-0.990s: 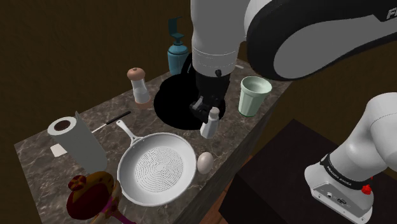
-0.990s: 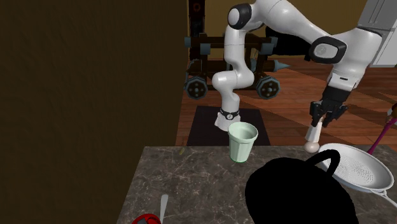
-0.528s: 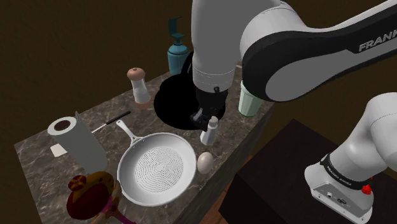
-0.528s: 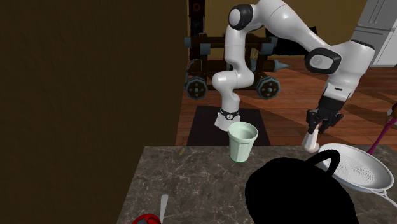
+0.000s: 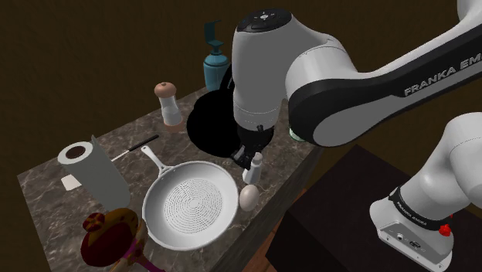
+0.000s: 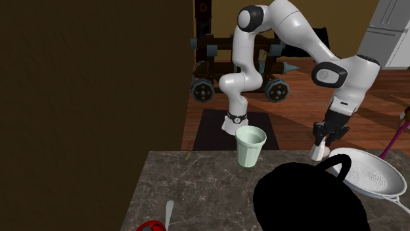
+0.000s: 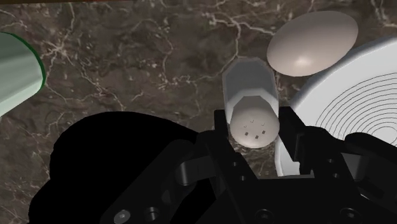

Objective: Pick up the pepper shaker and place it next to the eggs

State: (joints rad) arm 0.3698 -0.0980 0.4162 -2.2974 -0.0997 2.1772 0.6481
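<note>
Your black gripper (image 5: 249,157) was clamped on the white pepper shaker (image 5: 252,171) near its holed cap, a finger snug on each side. The shaker stood upright, low at the dark marble counter (image 5: 42,193) — just beside the egg (image 5: 249,197) and the white perforated pan (image 5: 189,205). Whether its base touched the counter could not be told.

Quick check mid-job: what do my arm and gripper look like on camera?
The arm has rounded glossy white links, dark joint bands, white FRANKA lettering on one band and a red button near its base. The gripper is all black, two-fingered.
</note>
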